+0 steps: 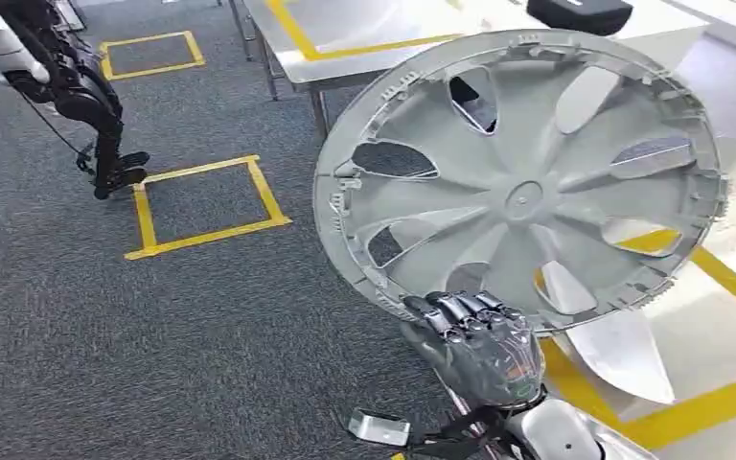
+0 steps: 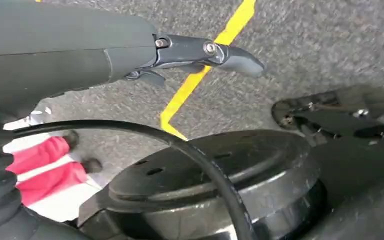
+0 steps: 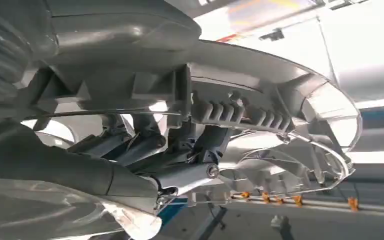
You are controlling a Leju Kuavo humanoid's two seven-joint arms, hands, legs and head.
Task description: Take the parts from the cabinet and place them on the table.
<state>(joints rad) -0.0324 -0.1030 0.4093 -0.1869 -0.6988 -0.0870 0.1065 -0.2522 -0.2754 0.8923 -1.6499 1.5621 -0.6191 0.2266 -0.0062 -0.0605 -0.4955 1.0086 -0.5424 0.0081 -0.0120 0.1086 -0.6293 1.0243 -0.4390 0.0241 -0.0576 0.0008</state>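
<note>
A large grey wheel cover (image 1: 522,182) with several spokes and cut-outs hangs tilted in the air, its inner side facing me. My right hand (image 1: 474,340) grips it at the lower rim, fingers curled over the edge. In the right wrist view the dark fingers (image 3: 130,145) lie inside the ribbed rim of the wheel cover (image 3: 260,115). The cover hangs over the near edge of a white table (image 1: 728,316) marked with yellow tape, on my right. A silvery blade-shaped piece (image 1: 623,355) lies on that table under the cover. My left hand (image 2: 205,52) hangs over the carpet with a finger stretched out and nothing in it.
Grey carpet with yellow taped squares (image 1: 206,206) spreads to the left. Another robot (image 1: 77,86) stands at the far left. A second table (image 1: 364,38) stands at the back, with a black case (image 1: 580,14) on it.
</note>
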